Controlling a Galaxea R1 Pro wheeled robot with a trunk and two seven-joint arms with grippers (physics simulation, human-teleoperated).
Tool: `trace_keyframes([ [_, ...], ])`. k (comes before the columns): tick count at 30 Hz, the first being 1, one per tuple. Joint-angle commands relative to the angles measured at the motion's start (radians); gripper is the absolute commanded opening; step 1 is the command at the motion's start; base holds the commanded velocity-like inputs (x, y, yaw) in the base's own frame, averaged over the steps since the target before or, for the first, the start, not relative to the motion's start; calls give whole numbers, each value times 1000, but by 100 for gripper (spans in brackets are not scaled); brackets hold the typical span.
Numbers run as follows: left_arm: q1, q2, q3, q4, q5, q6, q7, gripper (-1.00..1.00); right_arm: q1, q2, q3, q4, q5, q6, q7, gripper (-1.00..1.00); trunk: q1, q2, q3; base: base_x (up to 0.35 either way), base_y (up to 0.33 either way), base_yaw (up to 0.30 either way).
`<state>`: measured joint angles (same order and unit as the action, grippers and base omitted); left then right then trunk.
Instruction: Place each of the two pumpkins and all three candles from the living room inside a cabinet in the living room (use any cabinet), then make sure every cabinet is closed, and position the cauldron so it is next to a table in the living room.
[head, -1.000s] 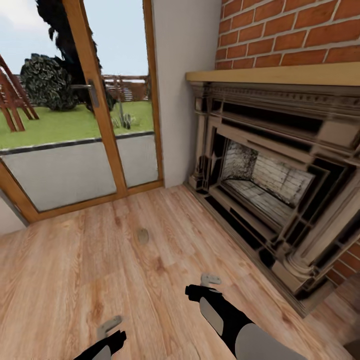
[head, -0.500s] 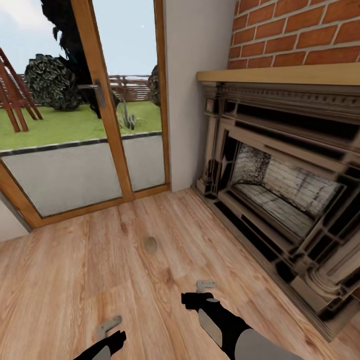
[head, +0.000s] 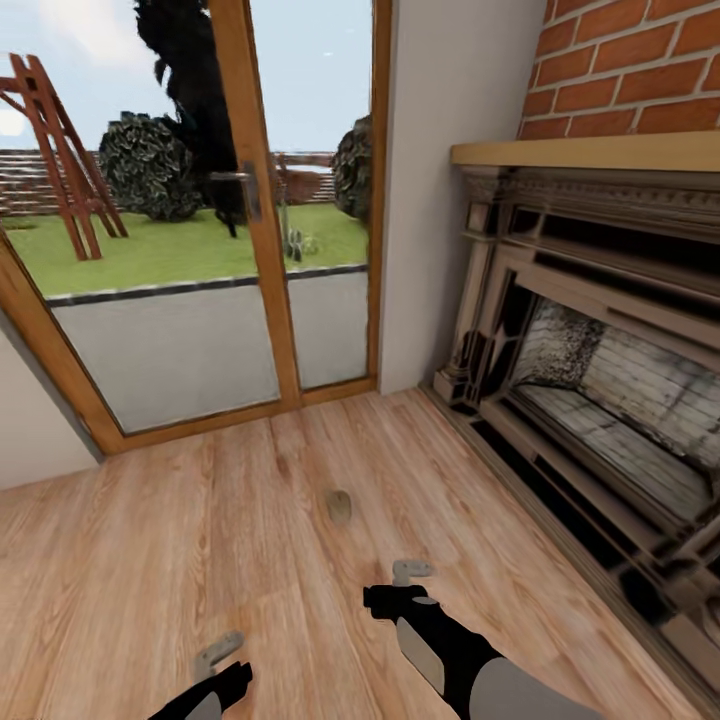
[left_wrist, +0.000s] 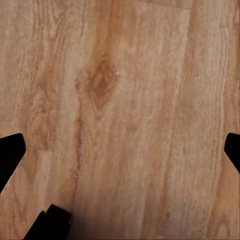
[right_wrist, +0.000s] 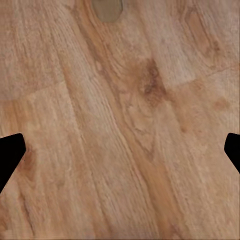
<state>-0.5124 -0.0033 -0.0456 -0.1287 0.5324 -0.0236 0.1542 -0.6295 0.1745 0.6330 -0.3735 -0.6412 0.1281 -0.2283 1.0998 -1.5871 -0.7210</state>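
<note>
We see 1 candle (head: 339, 505) lying on the wood floor (head: 150, 560), ahead of our arms and well short of the glass doors (head: 200, 250). The fireplace (head: 600, 400) stands at our right under a brick wall (head: 640, 70). Our left pincer (head: 218, 655) and right pincer (head: 410, 572) hang low over the planks, both spread and holding nothing; in each wrist view the dark fingertips (left_wrist: 11, 152) sit at opposite edges with bare floor between. The right wrist view catches the candle (right_wrist: 107, 8) at its edge, clear of that pincer's fingertips (right_wrist: 10, 155).
</note>
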Motion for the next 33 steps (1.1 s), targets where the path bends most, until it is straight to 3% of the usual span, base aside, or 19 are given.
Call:
trace_keyframes([
  [1,-1,0,-5,0,6,-2,4,100,-1,0,5,-1,-3,4,-8,100,0,0,-1,278,222,272],
  [7,0,-1,-6,0,6,-2,4,100,-1,0,5,-1,-3,4,-8,100,0,0,-1,291,193,261],
  [12,0,-1,-6,0,6,-2,4,100,-1,0,5,-1,-3,4,-5,100,0,0,-1,329,36,52],
  [19,-1,-1,-7,0,5,-2,4,100,-1,0,42,-5,-4,4,-2,100,0,0,-1,336,7,2],
  [27,0,-1,-7,0,5,-2,4,100,-1,0,46,-5,-5,4,-3,100,0,0,-1,295,138,8],
  [33,0,-2,-7,0,5,-4,4,100,-1,0,47,-4,-5,4,-5,100,0,0,1,300,107,204],
])
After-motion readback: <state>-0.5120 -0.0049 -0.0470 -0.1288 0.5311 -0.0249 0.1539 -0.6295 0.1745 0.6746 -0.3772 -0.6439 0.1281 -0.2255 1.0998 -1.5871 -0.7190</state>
